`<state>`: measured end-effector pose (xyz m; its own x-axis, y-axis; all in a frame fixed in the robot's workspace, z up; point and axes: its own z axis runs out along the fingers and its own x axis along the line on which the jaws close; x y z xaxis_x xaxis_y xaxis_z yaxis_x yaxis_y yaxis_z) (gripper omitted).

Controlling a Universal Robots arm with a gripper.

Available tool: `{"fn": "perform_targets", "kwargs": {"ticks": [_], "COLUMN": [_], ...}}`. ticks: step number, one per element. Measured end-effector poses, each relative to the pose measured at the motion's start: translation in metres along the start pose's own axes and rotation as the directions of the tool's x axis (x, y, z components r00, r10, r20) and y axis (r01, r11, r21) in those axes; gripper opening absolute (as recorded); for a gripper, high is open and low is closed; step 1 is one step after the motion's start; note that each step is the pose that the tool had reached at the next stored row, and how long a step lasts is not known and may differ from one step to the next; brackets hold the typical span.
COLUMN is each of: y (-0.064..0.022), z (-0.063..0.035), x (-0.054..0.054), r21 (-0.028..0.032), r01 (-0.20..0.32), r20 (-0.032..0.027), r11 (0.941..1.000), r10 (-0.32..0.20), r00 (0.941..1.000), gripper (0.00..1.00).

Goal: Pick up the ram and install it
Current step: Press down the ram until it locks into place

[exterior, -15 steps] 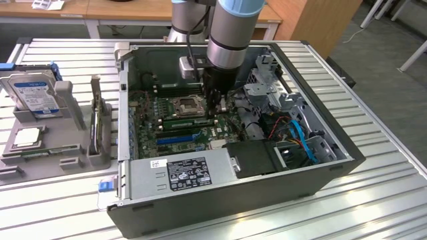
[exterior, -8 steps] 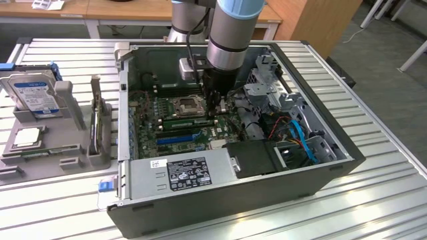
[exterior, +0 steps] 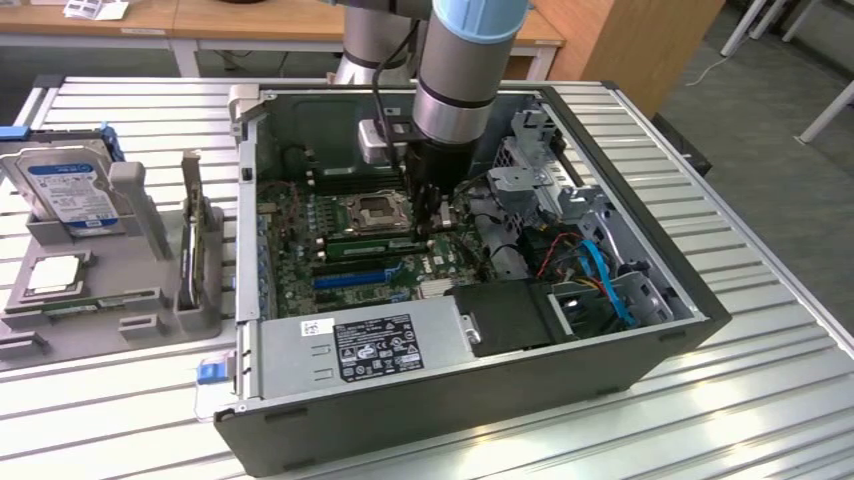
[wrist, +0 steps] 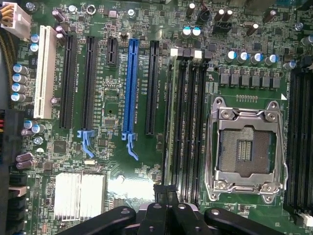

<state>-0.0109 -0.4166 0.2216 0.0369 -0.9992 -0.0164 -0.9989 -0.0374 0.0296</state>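
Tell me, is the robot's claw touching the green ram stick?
Touching. In the wrist view the ram runs edge-on straight into the shut gripper.

The exterior view looks down at an angle, from a little way off, on the open case [exterior: 467, 270] and the tabletop [exterior: 747, 400]. The wrist view faces straight down, close over the motherboard [wrist: 146, 161]. Both views share the socket [exterior: 375, 212] [wrist: 248, 149] and the slots [wrist: 188, 122].

Wooden desks [exterior: 267, 20] — grey floor [exterior: 774, 130] beyond

Little legible text on any label.
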Motion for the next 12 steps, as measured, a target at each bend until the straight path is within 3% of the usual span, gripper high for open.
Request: {"fn": "perform_targets", "kwargs": {"ticks": [4,8,12], "y": [0.0001,0.0004,0.0004], "z": [-0.003,-0.0137,-0.015], "x": [0.0,0.0,0.0], "r21": [0.0007,0.0002,0.0002], "r01": [0.0,0.0,0.0], "r20": [0.0019,0.0003,-0.0002], "r11": [1.0,1.0,1.0], "r10": [0.0,0.0,0.0], "r00": [1.0,1.0,1.0], "gripper": [0.11,0.11,0.11]}}
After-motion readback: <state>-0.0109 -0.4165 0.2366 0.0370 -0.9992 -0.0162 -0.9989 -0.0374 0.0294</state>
